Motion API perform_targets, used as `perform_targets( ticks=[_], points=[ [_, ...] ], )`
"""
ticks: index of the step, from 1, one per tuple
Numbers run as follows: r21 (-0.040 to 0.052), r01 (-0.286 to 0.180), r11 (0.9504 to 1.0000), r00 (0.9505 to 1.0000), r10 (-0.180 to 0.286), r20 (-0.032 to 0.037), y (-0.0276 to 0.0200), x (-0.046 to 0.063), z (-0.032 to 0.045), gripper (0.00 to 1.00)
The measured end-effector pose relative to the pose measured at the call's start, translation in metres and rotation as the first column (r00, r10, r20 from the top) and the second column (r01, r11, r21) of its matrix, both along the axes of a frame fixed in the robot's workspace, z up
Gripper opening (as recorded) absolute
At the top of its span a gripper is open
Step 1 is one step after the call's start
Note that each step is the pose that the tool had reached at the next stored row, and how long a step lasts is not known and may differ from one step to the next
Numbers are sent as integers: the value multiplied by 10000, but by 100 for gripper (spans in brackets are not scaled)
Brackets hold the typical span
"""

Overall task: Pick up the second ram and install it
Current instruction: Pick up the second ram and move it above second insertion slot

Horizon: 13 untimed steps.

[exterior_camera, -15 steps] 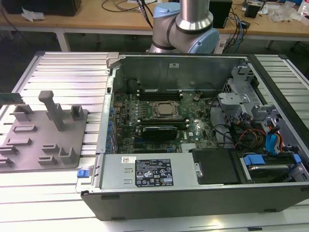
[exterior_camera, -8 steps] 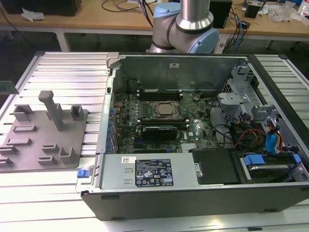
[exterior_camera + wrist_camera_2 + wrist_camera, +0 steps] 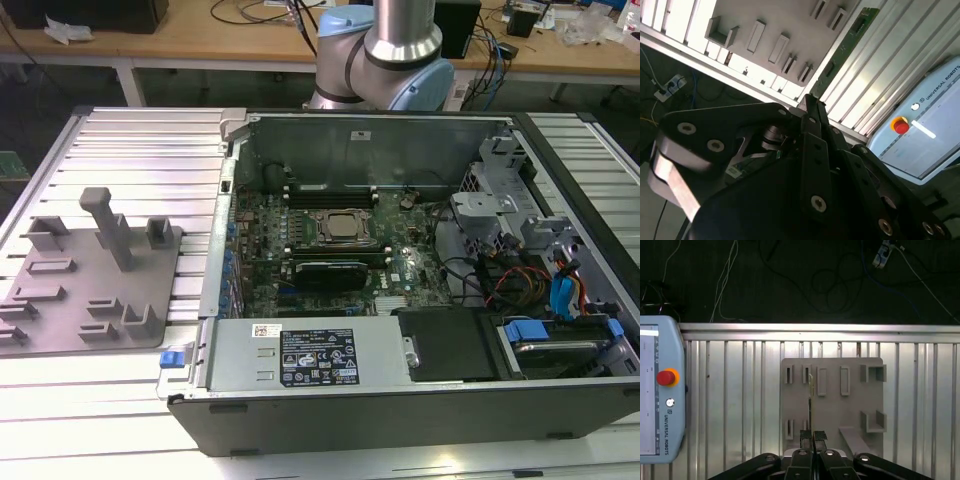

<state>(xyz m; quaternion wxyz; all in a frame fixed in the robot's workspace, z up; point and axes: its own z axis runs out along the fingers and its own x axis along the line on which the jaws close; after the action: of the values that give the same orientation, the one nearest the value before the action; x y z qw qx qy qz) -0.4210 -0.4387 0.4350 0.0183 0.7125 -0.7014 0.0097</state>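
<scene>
On the ribbed metal table point(image 3: 130, 150), an open computer case point(image 3: 400, 420) lies on its side with the cover off, so that its motherboard point(image 3: 405, 270) faces upward and can be reached from above. The arm point(image 3: 400, 40) rises from its base behind the case. At the exterior view's left, well apart from the motherboard, lies the grey fixture plate point(image 3: 60, 300). Its upright blocks and narrow slots seem shaped to stand a flat board on edge, leaving both broad faces free for a grasp from above. A teach pendant point(image 3: 660, 390) rests on the table beside the plate in the first wrist view. In both wrist views the tool point(image 3: 812, 436) point(image 3: 811, 102) has its fingers pressed together on the second ram point(image 3: 811, 390) point(image 3: 847, 47), pinching the thin green stick across its flat faces. The first wrist view sees the stick edge-on, as a narrow line over the plate beside one row of slots. The second wrist view shows its green face reaching out beyond the fingertips. The stick appears to hang above the plate rather than sit in a slot, though the gap cannot be judged. This on-edge hold keeps a long edge pointing down, the attitude a socket requires.
</scene>
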Motion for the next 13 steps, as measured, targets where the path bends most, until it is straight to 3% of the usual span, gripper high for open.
perform_targets(
  ticks=[3,13],
  points=[
    [11,-1,10000,10000,1,-1,0,45,1,10],
    [11,1,10000,10000,-1,-1,0,500,0,10]
  ],
)
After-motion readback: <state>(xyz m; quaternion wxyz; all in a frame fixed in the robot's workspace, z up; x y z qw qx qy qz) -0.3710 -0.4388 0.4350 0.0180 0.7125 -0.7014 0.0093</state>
